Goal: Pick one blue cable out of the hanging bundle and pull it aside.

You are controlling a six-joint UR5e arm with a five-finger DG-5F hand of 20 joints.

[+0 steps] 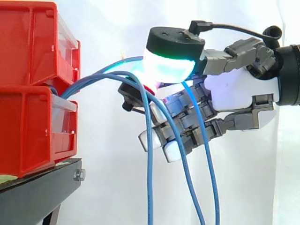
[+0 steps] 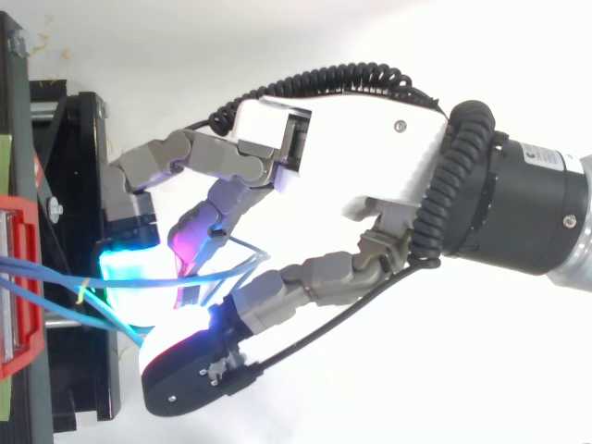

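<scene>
Where two stacked red plastic bins [image 1: 28,93] sit on the black metal stand [image 1: 37,187] at far left, we note a bundle of thin blue cables [image 1: 150,178] leaving the gap between the bins, arching rightward and hanging down. Two strands drop in front of curled fingers. A third blue strand [image 1: 211,159] runs higher, passes under the cyan-glowing pads [image 1: 168,65] and hangs furthest right. The grey-and-white robot hand [image 1: 234,89], entering from the right, is closed, pinching that strand.
</scene>
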